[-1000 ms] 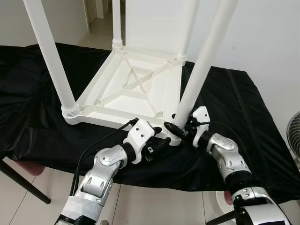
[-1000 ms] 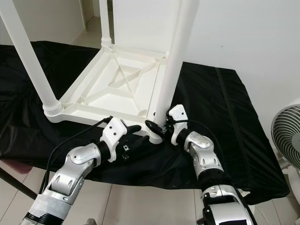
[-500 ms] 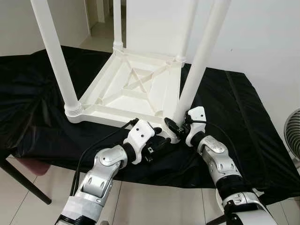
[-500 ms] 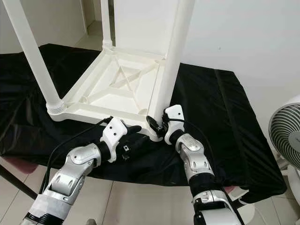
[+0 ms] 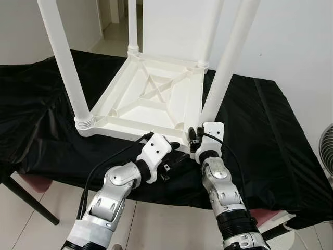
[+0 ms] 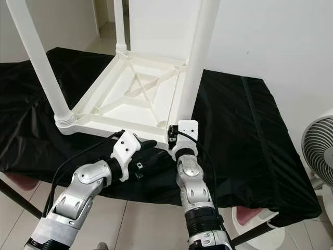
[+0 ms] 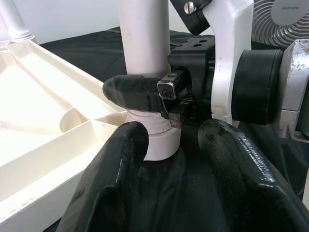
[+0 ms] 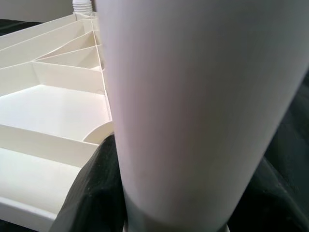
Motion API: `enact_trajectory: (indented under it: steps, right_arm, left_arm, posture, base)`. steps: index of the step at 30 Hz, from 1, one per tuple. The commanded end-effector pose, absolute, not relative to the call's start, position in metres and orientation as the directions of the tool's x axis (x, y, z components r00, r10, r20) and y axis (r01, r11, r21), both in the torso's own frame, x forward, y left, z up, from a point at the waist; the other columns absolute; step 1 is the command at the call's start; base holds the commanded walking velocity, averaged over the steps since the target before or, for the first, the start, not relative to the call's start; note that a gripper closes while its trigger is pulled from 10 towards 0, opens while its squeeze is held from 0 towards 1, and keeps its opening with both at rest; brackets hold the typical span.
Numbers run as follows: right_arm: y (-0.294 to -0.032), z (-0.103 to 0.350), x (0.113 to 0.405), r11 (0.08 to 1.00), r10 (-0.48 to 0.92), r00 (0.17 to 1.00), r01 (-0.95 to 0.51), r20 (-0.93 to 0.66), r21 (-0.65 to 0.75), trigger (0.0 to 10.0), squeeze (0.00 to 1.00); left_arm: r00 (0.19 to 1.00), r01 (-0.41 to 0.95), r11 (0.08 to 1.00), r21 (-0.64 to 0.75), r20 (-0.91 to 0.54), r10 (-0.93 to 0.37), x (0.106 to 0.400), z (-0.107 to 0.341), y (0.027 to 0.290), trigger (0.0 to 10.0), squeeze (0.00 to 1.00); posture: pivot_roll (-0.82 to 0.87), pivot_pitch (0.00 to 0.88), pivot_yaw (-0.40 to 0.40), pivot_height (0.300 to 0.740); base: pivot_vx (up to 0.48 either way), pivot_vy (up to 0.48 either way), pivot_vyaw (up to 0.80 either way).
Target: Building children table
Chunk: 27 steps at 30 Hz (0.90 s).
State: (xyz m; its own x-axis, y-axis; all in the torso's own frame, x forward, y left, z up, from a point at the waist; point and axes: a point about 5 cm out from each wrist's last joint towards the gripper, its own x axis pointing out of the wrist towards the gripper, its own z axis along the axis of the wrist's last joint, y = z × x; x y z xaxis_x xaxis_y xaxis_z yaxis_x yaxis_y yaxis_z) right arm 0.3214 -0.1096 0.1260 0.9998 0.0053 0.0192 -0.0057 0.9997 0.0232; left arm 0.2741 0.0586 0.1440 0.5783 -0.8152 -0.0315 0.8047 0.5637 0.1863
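A white plastic children's table (image 5: 151,99) lies upside down on a black cloth, with its legs pointing up. My right gripper (image 5: 193,141) is shut on the base of the near right leg (image 5: 226,62), just above the screw collar. In the left wrist view one of its black fingers (image 7: 135,92) wraps round that leg (image 7: 145,38). My left gripper (image 5: 174,156) is open, low on the cloth beside the same corner, with the leg's collar just beyond its fingertips (image 7: 130,140). The leg (image 8: 193,96) stands very close in the right wrist view, with the ribbed underside (image 8: 53,106) behind it.
The black cloth (image 5: 270,130) drapes over the front edge of the work surface close to my arms. A white fan (image 6: 320,151) stands on the floor to the right. A dark red seat (image 5: 31,182) and a black frame leg (image 5: 26,200) show at lower left.
My right forearm has swung in from the right to stand almost straight below the leg, the wrist turning round the leg. The left gripper has held its place.
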Motion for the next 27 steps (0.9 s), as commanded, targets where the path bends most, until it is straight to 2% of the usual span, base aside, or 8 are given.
enact_trajectory:
  steps: [1, 2, 15, 16, 17, 18, 19, 27]
  right_arm:
    - [-0.124, 0.116, 0.320, 0.998, -0.061, 0.998, 0.061, -0.035, -0.008, 10.0, 0.00]
    - [-0.124, 0.118, 0.320, 0.998, -0.056, 0.998, 0.056, -0.024, -0.002, 10.0, 1.00]
    - [-0.130, 0.142, 0.324, 0.980, 0.169, 0.983, -0.176, 0.074, 0.091, 10.0, 1.00]
    - [-0.132, 0.147, 0.324, 0.963, 0.255, 0.963, -0.261, 0.083, 0.065, 10.0, 0.00]
    - [-0.132, 0.147, 0.324, 0.963, 0.255, 0.963, -0.261, 0.083, 0.065, 10.0, 0.00]
    - [-0.138, 0.154, 0.320, 0.877, 0.479, 0.873, -0.479, 0.092, -0.026, 10.0, 0.00]
    - [-0.143, 0.155, 0.320, 0.832, 0.554, 0.829, -0.550, 0.074, -0.069, 10.0, 0.00]
    - [-0.147, 0.151, 0.324, 0.727, 0.682, 0.731, -0.673, 0.024, -0.137, 10.0, 0.00]
  left_arm:
    - [0.608, 0.785, 0.594, 0.177, -0.031, -0.793, 0.275, 0.143, 0.059, 10.0, 0.00]
    - [0.607, 0.785, 0.593, 0.177, -0.031, -0.794, 0.274, 0.143, 0.059, 10.0, 0.00]
    - [0.610, 0.783, 0.597, 0.177, -0.027, -0.792, 0.275, 0.144, 0.058, 10.0, 0.00]
    - [0.609, 0.783, 0.596, 0.177, -0.027, -0.793, 0.275, 0.144, 0.058, 10.0, 0.00]
    - [0.609, 0.783, 0.596, 0.177, -0.027, -0.793, 0.275, 0.144, 0.058, 10.0, 0.00]
    - [0.607, 0.785, 0.594, 0.177, -0.027, -0.794, 0.276, 0.145, 0.058, 10.0, 0.00]
    - [0.606, 0.786, 0.593, 0.178, -0.026, -0.795, 0.276, 0.145, 0.058, 10.0, 0.00]
    - [0.609, 0.781, 0.596, 0.184, -0.019, -0.793, 0.279, 0.147, 0.058, 10.0, 0.00]
  posture:
    - [0.13, 0.038, -0.054, 0.740]
    - [0.13, 0.036, -0.057, 0.740]
    - [0.12, 0.034, -0.058, 0.740]
    - [0.12, 0.033, -0.057, 0.740]
    - [0.12, 0.033, -0.057, 0.740]
    - [0.12, 0.032, -0.054, 0.740]
    - [0.12, 0.031, -0.054, 0.740]
    - [0.12, 0.022, -0.058, 0.740]
  base:
    - [0.000, 0.000, 0.00]
    - [0.000, 0.000, 0.00]
    - [0.000, 0.000, 0.00]
    - [0.000, 0.000, 0.00]
    - [0.000, 0.000, 0.00]
    - [0.000, 0.000, 0.00]
    - [0.000, 0.000, 0.00]
    - [0.000, 0.000, 0.00]
